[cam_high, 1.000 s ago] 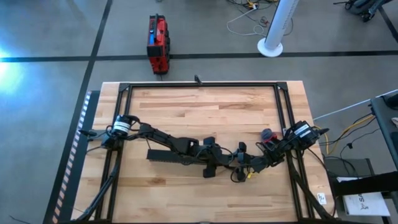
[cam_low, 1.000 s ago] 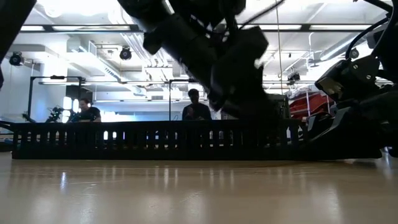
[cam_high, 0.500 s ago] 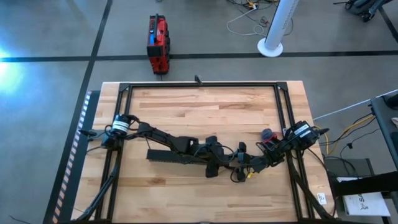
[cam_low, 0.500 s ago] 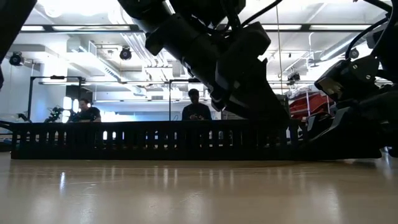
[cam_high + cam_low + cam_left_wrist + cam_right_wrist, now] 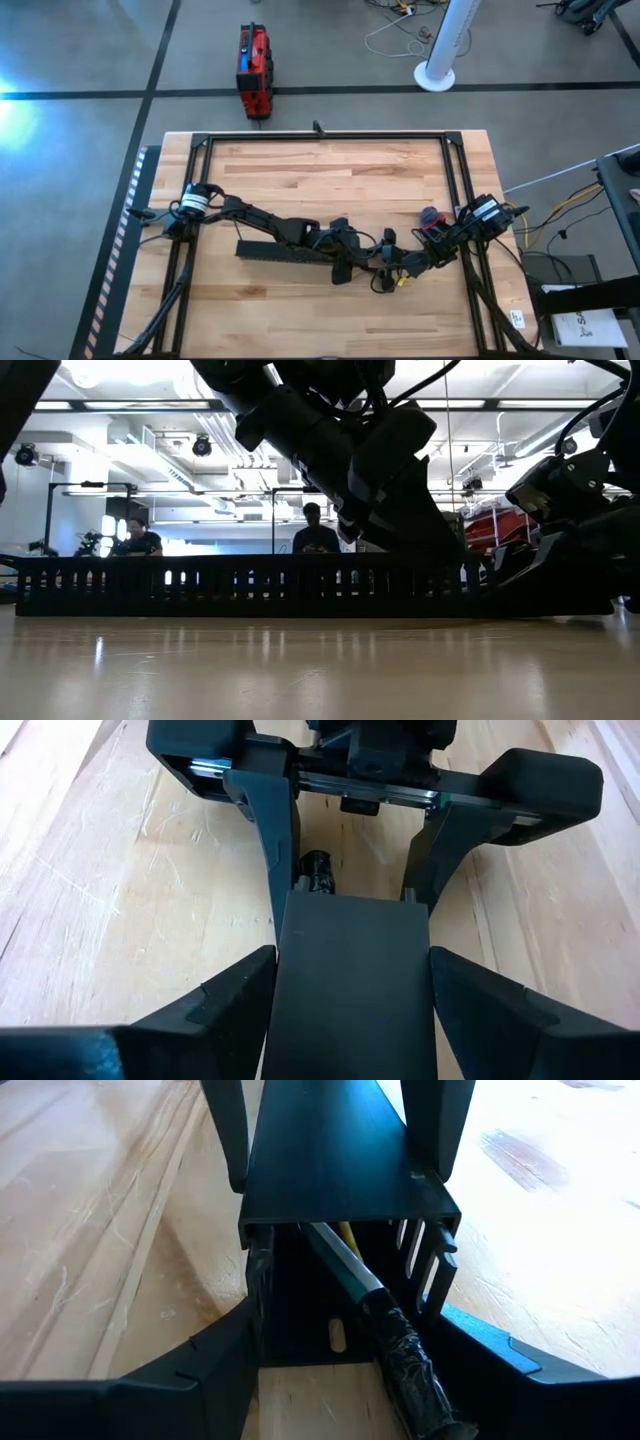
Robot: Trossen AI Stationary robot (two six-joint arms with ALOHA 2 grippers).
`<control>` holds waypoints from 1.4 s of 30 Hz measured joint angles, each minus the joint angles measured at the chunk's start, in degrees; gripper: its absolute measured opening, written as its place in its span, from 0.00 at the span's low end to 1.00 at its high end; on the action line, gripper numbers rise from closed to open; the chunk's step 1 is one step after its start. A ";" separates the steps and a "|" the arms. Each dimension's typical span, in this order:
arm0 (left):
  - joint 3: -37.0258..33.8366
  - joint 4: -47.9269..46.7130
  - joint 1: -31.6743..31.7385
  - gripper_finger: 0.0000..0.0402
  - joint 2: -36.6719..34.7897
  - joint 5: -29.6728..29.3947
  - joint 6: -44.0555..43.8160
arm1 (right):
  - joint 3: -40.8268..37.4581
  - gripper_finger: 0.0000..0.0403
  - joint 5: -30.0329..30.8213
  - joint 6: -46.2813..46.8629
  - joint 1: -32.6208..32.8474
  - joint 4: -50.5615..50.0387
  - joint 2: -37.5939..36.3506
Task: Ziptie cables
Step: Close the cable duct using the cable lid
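Note:
A long black slotted bar (image 5: pixel 280 252) lies across the table's middle and shows as a low fence in the low view (image 5: pixel 250 585). My left gripper (image 5: pixel 353 955) straddles its flat lid near the bar's right part, closed against both sides. My right gripper (image 5: pixel 350 1325) is shut on the bar's right end and faces the left one. The cables (image 5: pixel 345 1265) run inside the bar's hollow. Their black-taped end (image 5: pixel 405 1355) sticks out of the open end, and a yellow tip (image 5: pixel 398 282) lies on the wood beside it. My left gripper has the bar's two long sides (image 5: pixel 283 945) between its two fingers, slanting down from the table's left and lying along the bar. The bar rests flat on the table. My right gripper pinches the side walls of the bar's open right end (image 5: pixel 255 1315) between its two fingers. It comes in slanting down from the table's right, along the bar. That end sits on the wood with the cables passing between the fingers.
A small dark tangle with a red clip (image 5: pixel 430 215) lies just beyond my right gripper. A black frame (image 5: pixel 320 138) edges the table's far side and both flanks. A red case (image 5: pixel 255 70) stands on the floor beyond. Two people (image 5: pixel 313 532) sit far behind the table.
In the low view my left gripper's outline over the bar has moved a little higher and farther right. The bar, the cables and my right gripper have kept still.

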 joint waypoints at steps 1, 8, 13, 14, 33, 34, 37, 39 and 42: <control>0.00 0.01 0.00 0.59 0.00 0.00 0.00 | 0.00 0.58 0.00 0.01 0.00 -0.01 0.00; 0.00 0.02 0.00 0.58 0.02 0.00 0.12 | 0.00 0.57 -0.02 0.02 0.00 0.01 0.00; -0.02 0.06 0.00 0.55 0.02 -0.01 0.48 | 0.02 0.58 -0.02 -0.12 0.00 -0.01 0.00; -0.02 0.08 0.00 0.54 0.02 -0.05 0.50 | 0.03 0.58 -0.04 -0.12 0.00 -0.01 0.00; -0.17 2.39 0.22 0.56 0.20 -0.74 2.18 | 0.04 0.58 -0.04 0.08 0.00 0.01 0.00; -0.17 2.42 0.22 0.56 0.20 -0.76 2.25 | 0.04 0.58 -0.04 0.08 0.00 0.01 0.00; -0.17 2.35 0.32 0.56 0.20 0.15 2.75 | 0.04 0.57 -0.04 0.18 0.00 0.01 0.00; -0.17 2.22 0.44 0.55 0.20 1.32 3.22 | 0.04 0.57 -0.02 0.30 0.00 0.01 0.00; -0.17 2.24 0.44 0.55 0.20 1.65 3.34 | 0.04 0.57 -0.02 0.30 0.00 0.01 0.00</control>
